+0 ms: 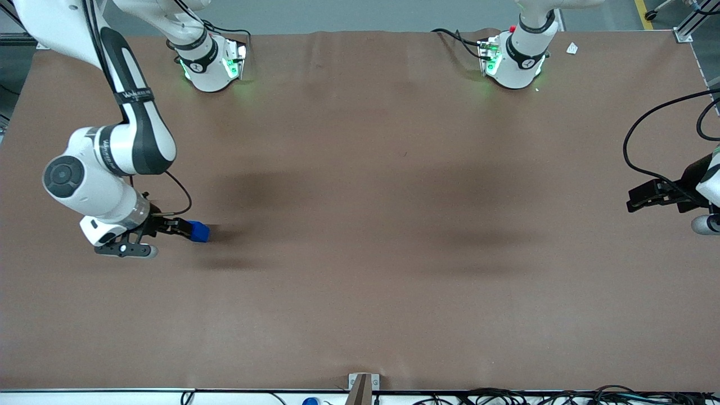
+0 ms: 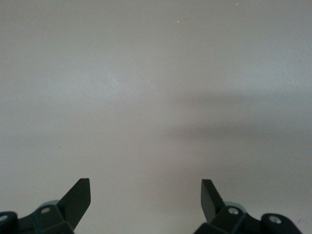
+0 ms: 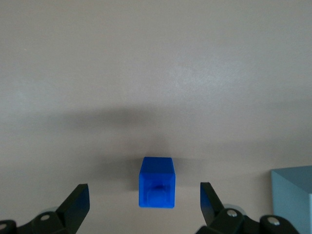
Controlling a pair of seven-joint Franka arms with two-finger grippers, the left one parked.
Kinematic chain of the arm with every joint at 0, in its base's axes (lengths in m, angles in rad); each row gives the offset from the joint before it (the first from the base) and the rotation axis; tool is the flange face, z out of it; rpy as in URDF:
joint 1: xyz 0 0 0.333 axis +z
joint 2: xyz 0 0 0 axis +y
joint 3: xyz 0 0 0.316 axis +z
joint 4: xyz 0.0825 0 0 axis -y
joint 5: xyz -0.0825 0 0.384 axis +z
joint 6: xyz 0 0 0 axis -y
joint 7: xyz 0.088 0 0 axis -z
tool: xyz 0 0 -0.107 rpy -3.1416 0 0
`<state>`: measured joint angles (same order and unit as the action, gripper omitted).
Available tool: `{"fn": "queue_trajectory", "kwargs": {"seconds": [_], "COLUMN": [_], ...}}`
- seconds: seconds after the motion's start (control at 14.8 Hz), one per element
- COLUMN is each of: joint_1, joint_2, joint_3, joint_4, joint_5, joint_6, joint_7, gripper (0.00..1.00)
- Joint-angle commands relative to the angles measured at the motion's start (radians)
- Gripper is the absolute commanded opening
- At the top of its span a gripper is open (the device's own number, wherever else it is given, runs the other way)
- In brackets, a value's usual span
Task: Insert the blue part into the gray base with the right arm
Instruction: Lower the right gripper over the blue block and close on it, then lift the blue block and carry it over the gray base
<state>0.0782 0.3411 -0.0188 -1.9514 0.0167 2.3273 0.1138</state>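
Lying well below the open claw's (image 3: 141, 202) fingers: blue part (image 3: 157, 183).

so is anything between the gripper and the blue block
Nothing visible. The gripper hovers high over the working arm's end of the table, fingers open, with the blue block well below them. The gray cube stands beside it.

- The gripper (image 3: 144, 200) is hanging high over the working arm's end of the table (image 1: 360, 236), its jaws spread wide with bare gaps showing between each fingertip (image 3: 78, 202) and the blue part (image 3: 157, 181).
- The blue part is sitting on the brown cover well below the fingers, touching neither.
- The gray base (image 3: 292, 197) is standing below the fingers, off to one side.
- Toward the parked arm, bare cover is stretching away.
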Motion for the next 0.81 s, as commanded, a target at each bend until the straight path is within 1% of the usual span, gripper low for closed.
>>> {"fn": "queue_trajectory", "kwargs": {"seconds": [0.0,0.34,0.75], "joint_1": [-0.003,-0.008,-0.008], "joint_2": [0.022,0.07,0.087], "joint_3": [-0.001,0.0,0.002], "joint_4": [-0.044,-0.046,-0.064], "joint_5": [0.002,0.002,0.003], "joint_6": [0.069,0.067,0.07], "joint_7": [0.017,0.02,0.023], "gripper": [1.0,1.0,0.99]}}
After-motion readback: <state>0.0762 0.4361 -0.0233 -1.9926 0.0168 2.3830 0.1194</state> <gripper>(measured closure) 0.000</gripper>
